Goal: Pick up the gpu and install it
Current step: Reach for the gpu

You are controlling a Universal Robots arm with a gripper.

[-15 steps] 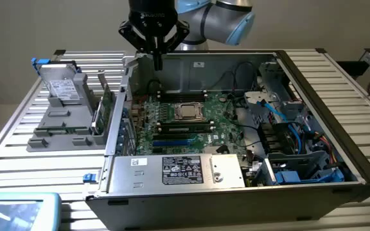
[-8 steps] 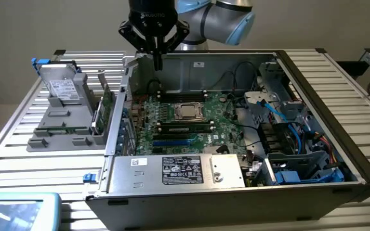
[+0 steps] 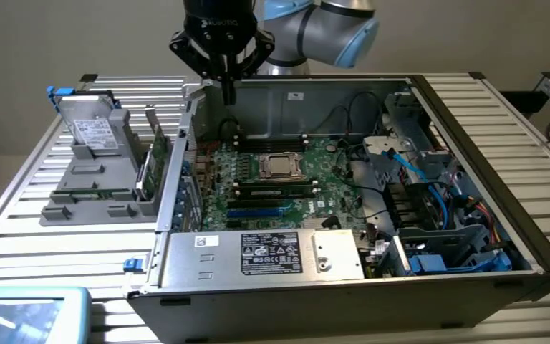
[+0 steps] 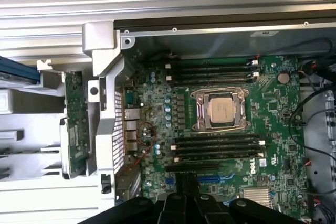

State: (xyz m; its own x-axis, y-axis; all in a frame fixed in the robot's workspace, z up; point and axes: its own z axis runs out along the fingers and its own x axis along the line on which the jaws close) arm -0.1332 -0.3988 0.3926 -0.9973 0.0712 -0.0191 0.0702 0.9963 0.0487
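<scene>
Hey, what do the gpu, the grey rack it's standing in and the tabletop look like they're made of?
The gpu: green circuit board, likely fibreglass laminate, matt, dotted with small soldered parts. The grey rack: probably moulded plastic, dull even grey with blocky slots. The tabletop: seemingly aluminium slats, silvery with bright streaks along the ridges.

- Soft, even light, moderately bright, across the counter (image 3: pixel 26 215).
- Counter slats glare pale in the wrist view.
- The case (image 3: pixel 332 308) interior sits dimmer.
- The tool (image 4: pixel 187 182) shows as a dark silhouette.
</scene>
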